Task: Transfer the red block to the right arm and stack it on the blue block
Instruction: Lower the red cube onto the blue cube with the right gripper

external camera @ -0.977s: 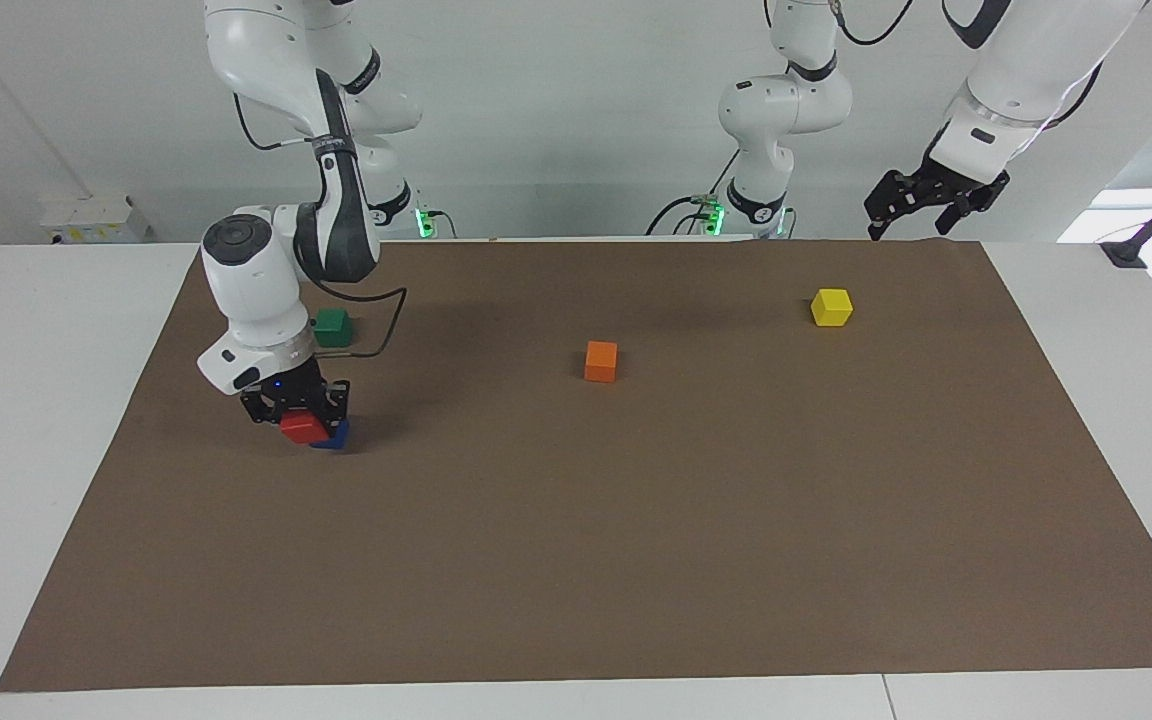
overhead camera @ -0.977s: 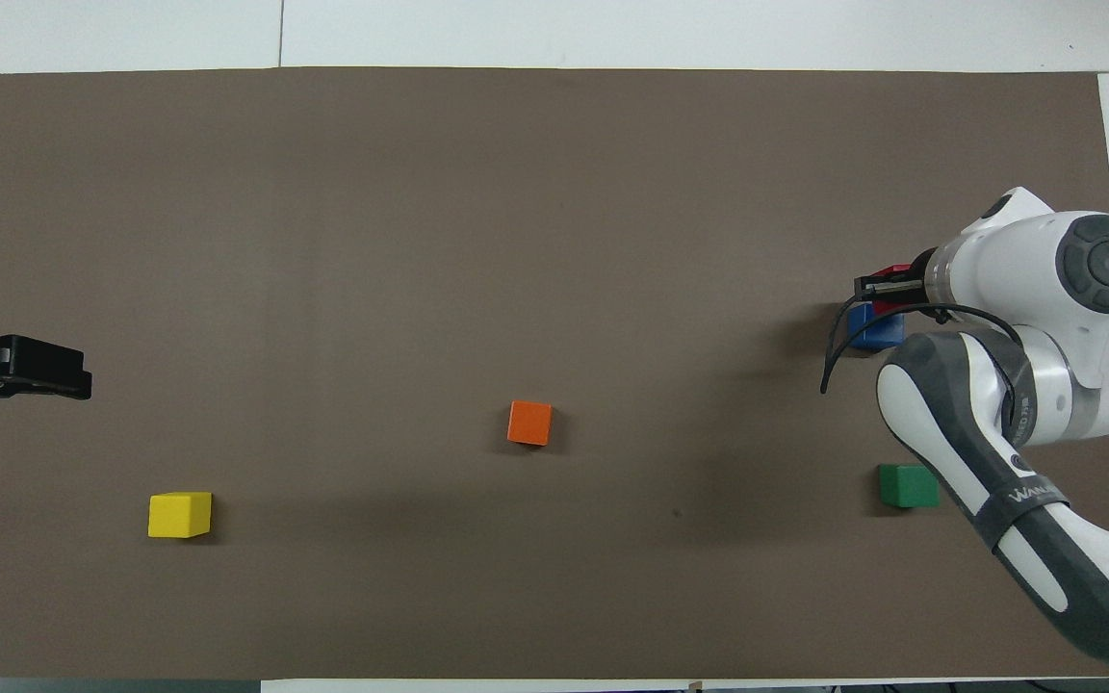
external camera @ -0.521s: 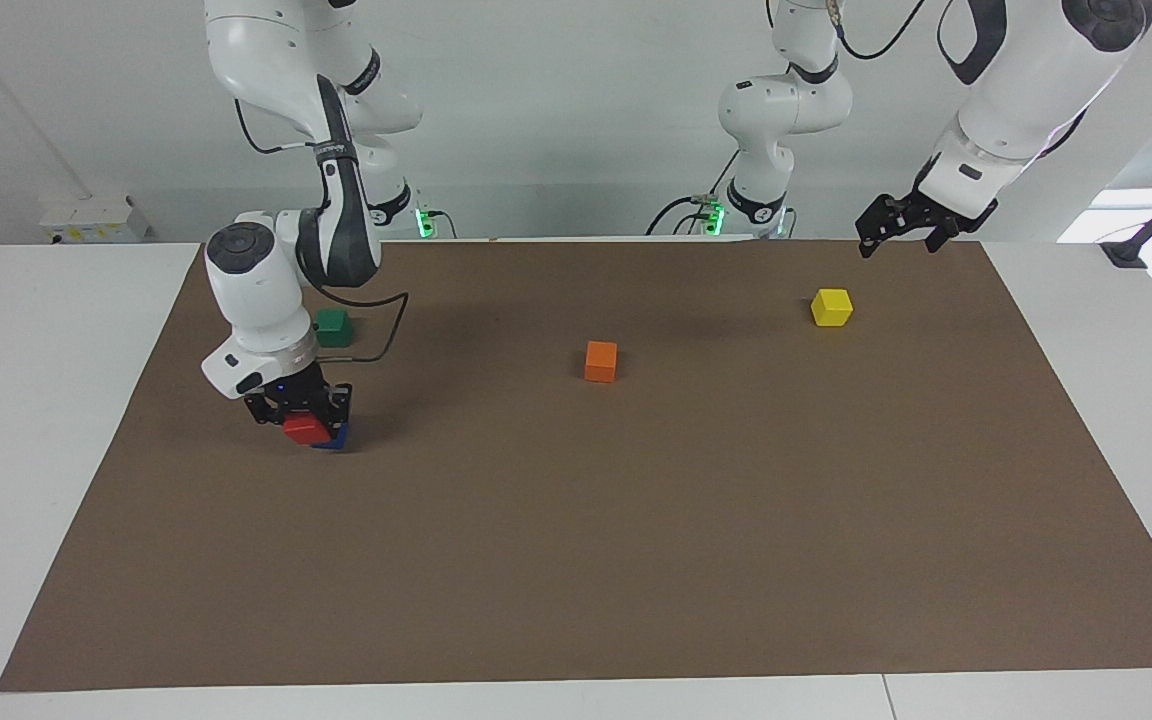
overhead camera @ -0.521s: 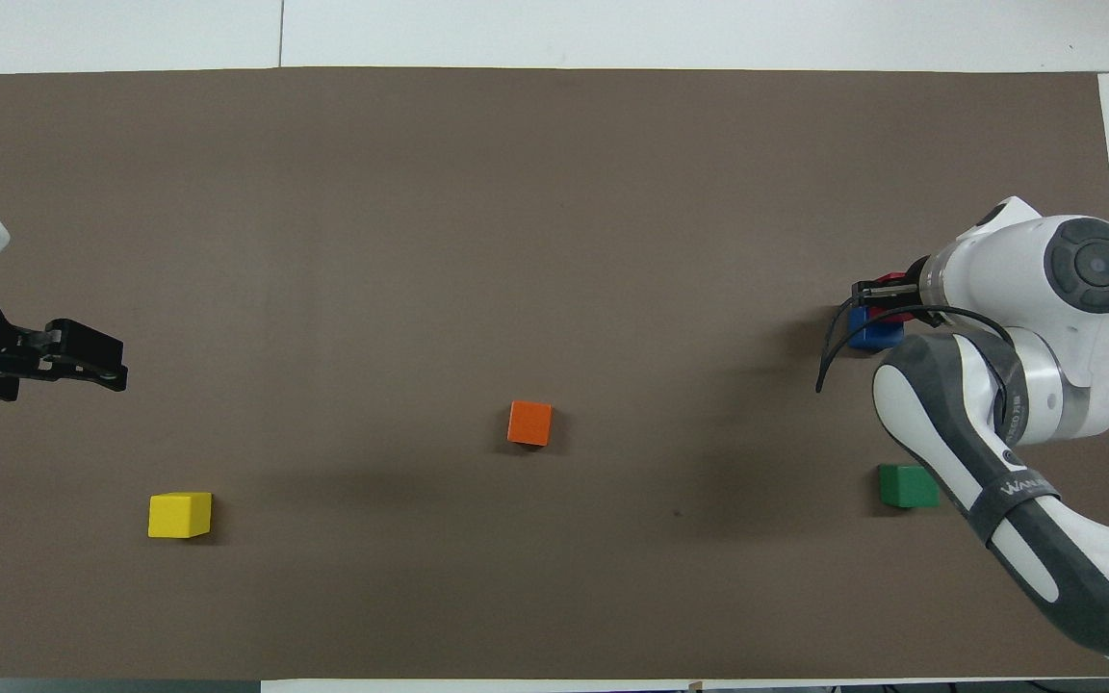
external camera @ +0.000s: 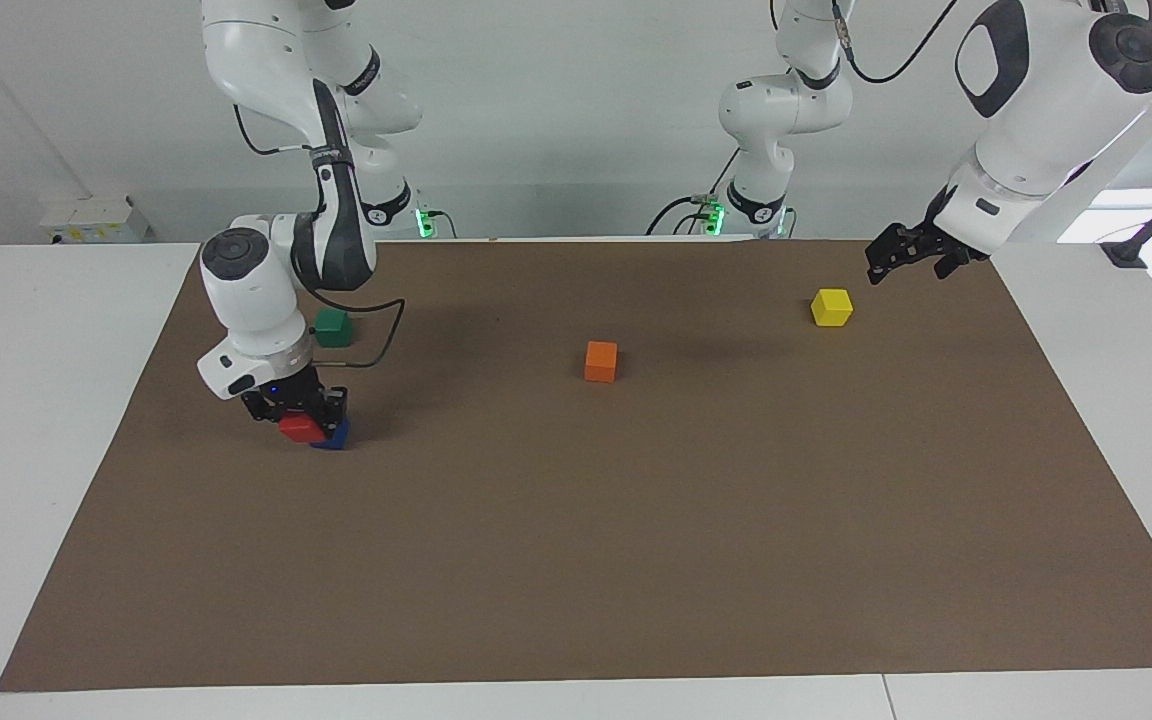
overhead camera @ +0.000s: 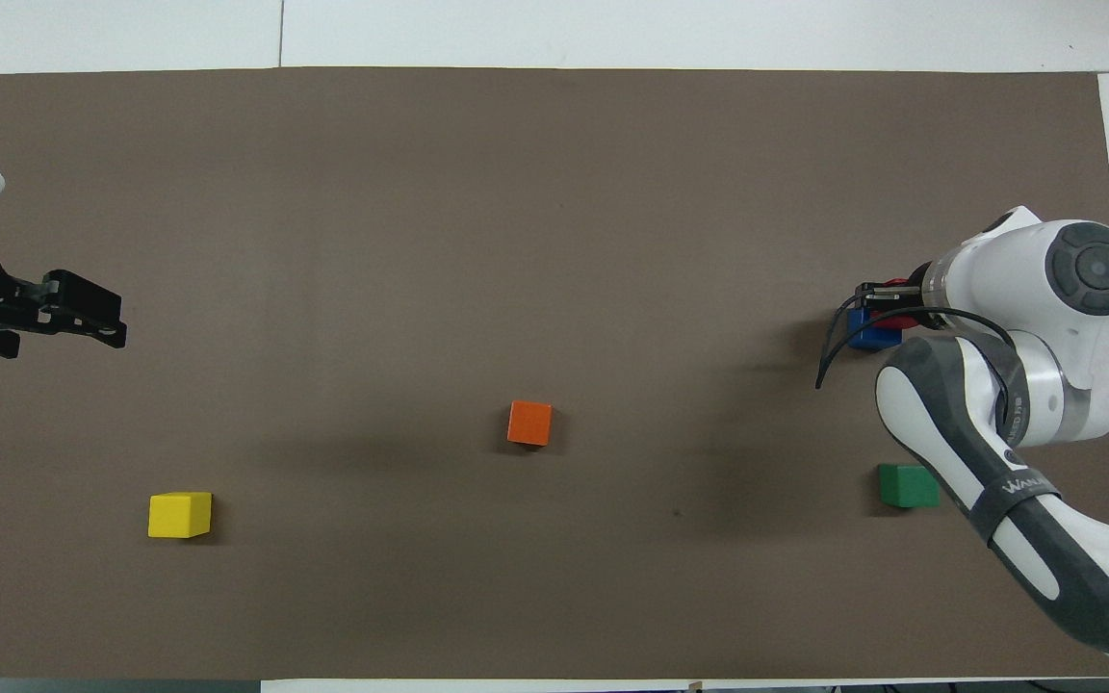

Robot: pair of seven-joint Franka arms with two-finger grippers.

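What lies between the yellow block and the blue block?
Only the orange block, roughly midway between the yellow block and the blue block; otherwise bare mat. The overhead view shows it best.

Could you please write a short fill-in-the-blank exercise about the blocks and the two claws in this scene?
1. The right claw holds the ____ block over the blue block.
2. The block nearest the left claw is ____.
3. The green block lies ____ to the robots than the blue block.
4. The orange block lies between the yellow block and the ____ block.

Missing words: red; yellow; nearer; green
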